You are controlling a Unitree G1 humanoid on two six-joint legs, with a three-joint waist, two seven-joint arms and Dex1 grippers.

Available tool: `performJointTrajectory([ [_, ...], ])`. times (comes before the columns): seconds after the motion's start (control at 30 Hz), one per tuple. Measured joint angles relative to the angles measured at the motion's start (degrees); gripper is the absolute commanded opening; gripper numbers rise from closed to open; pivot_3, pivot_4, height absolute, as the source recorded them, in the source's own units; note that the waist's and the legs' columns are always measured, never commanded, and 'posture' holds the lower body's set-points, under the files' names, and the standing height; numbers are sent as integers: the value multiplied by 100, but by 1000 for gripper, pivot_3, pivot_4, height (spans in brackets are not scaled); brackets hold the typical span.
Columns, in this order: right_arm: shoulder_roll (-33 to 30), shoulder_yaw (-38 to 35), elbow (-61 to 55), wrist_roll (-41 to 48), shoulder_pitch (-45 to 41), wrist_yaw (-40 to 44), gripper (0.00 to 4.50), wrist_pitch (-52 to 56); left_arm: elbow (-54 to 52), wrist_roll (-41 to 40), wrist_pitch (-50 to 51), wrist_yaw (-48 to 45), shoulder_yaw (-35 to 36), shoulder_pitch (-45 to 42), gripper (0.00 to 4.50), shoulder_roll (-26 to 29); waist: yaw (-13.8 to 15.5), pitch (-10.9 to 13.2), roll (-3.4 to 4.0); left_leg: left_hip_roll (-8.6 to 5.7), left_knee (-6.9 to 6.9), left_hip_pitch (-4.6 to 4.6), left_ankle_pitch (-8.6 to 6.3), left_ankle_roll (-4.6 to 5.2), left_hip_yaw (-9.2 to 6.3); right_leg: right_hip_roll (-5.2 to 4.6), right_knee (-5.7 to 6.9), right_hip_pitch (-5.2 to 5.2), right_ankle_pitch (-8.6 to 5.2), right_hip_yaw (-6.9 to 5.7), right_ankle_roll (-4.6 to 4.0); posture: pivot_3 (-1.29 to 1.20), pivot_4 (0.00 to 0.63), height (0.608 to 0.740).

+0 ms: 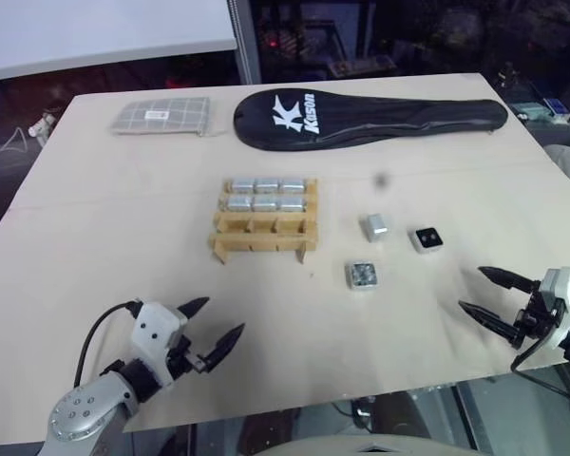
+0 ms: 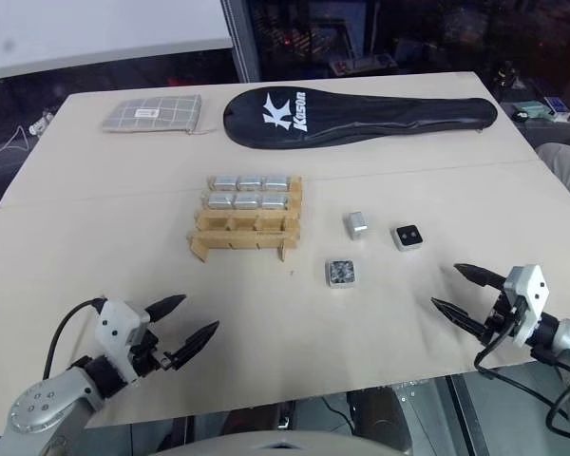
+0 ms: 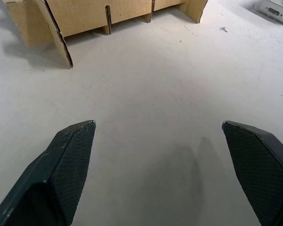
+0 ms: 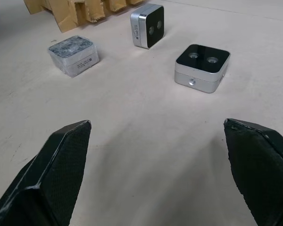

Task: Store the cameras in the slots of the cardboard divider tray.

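Note:
The cardboard divider tray (image 1: pixel 262 243) stands mid-table, its two far rows filled with several silver cameras (image 1: pixel 266 195) and its near row empty. Three loose cameras lie to its right: one on its side (image 1: pixel 375 226), one with a black twin-lens face up (image 1: pixel 427 238), and one nearer me (image 1: pixel 362 275). My left gripper (image 1: pixel 219 320) hovers open near the table's front edge, short of the tray (image 3: pixel 85 14). Over the front right my right gripper (image 1: pixel 473 290) is open too, pointing at the loose cameras (image 4: pixel 202 61), (image 4: pixel 147 26), (image 4: pixel 73 54). Nothing is between either pair of fingers.
A long black racket cover (image 1: pixel 370 119) lies across the far side, with a grey checked pouch (image 1: pixel 161 116) at the far left. The table's front edge runs just behind both grippers, and dark clutter lies beyond the far edge.

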Motion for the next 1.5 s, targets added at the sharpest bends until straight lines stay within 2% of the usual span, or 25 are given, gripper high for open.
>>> performJointTrajectory([
  [0.8, 234, 112, -353, -346, 122, -479, 4500, -45, -4, -11, -12, -139, -8, -145, 4449, 60, 1, -1, 0, 0, 2, 2, 0, 0, 3, 2, 1, 1, 0, 4, 0, 0, 150, 740],
  [0.97, 714, 229, -530, -959, -144, -1851, 4500, 341, 0, -759, 249, -704, 215, -198, 4449, 350, -3, -2, -2, 14, 4, 2, 0, 0, 4, 16, 3, -2, 0, 5, -1, 0, 150, 740],
  [1.1, 1284, 550, -970, -1396, -391, -3116, 4500, 1102, -1, -1732, 527, -1736, 695, -337, 4449, 1063, -5, -2, 4, 20, 3, -1, 0, 0, 3, 26, 8, -11, 1, 6, -3, 0, 150, 740],
  [1.37, 2157, 1072, -1042, -1825, -1019, -4236, 4500, 1444, 293, -2324, 681, -2877, 1135, -1068, 4449, 1879, -17, -6, 2, 16, 3, -2, 1, 0, 18, 28, 8, -13, 2, 28, -3, 0, 150, 740],
  [1.5, 2204, 1141, -856, -1981, -1242, -4388, 4500, 1373, 733, -2311, 672, -3428, 1177, -1492, 4449, 2226, -19, -6, 1, 13, 1, -2, 1, 0, 18, 30, 8, -14, 2, 32, -4, 0, 150, 740],
])
